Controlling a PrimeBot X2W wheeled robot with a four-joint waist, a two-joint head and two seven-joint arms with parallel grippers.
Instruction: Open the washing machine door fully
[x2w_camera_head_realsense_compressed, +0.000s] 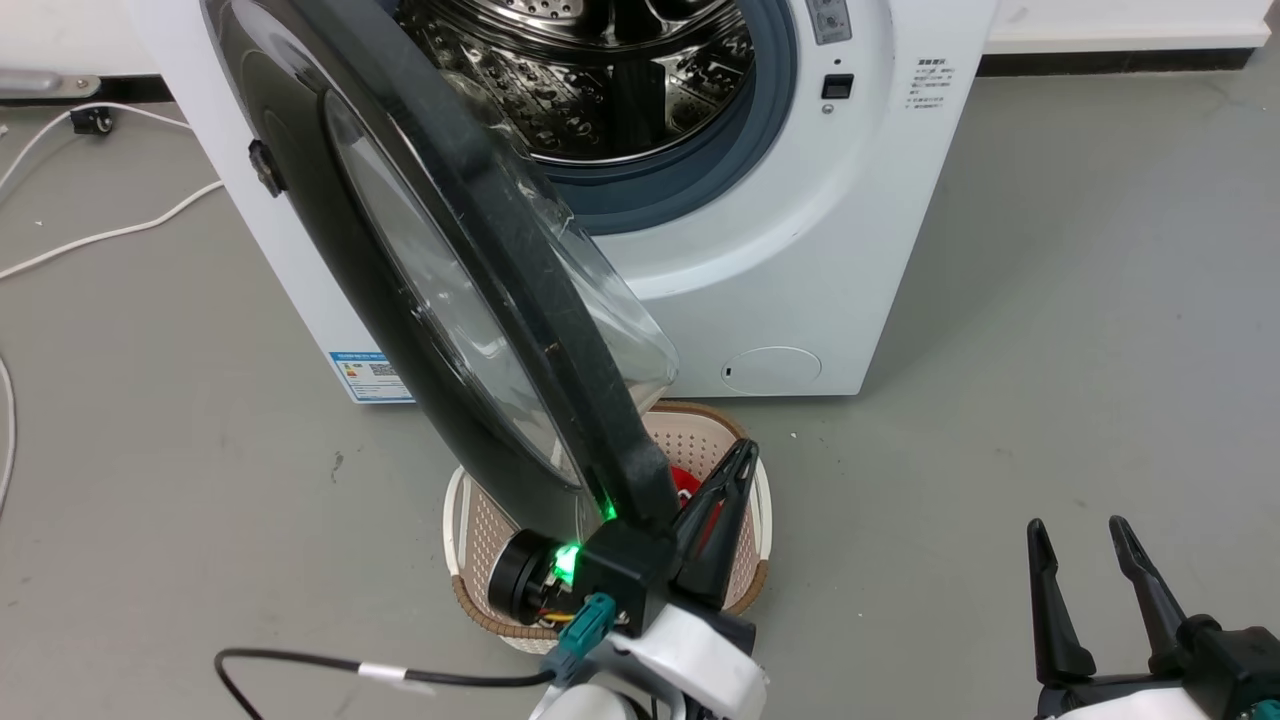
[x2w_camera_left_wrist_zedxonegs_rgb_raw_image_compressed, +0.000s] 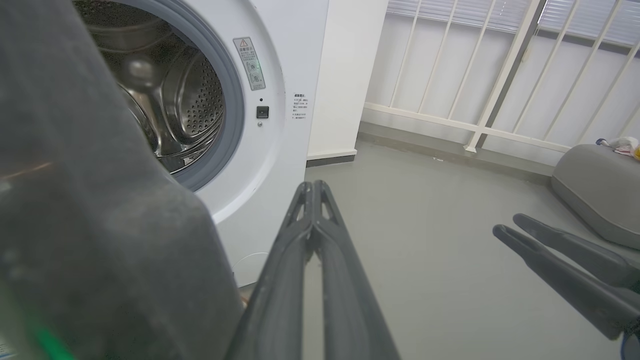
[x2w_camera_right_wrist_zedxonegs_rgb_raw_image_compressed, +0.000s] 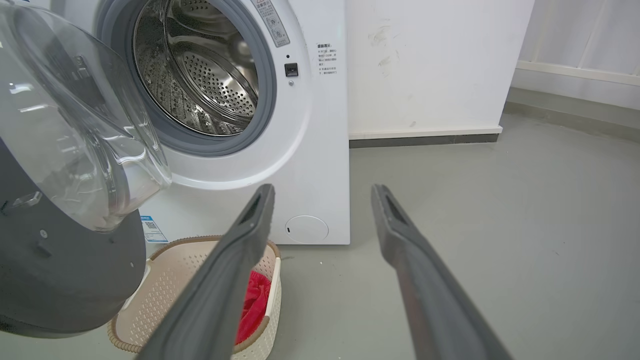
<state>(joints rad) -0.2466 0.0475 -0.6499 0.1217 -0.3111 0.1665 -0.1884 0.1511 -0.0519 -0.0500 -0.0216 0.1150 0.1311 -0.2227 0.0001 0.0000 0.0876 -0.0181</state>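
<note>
Washing machine front (x2w_camera_head_realsense_compressed: 800, 250): grey warning label (x2w_camera_left_wrist_zedxonegs_rgb_raw_image_compressed: 251, 62) with red triangle sign, upper part of left wrist view. Printed text block (x2w_camera_left_wrist_zedxonegs_rgb_raw_image_compressed: 300, 106) beside it and blue-edged sticker (x2w_camera_head_realsense_compressed: 370, 377), left of centre in head view: too small to read.

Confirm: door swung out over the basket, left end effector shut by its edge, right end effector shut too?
No: the right end effector is open wide, per the right wrist view. The washing machine door does hang over the basket, left end effector shut by its edge.
</note>
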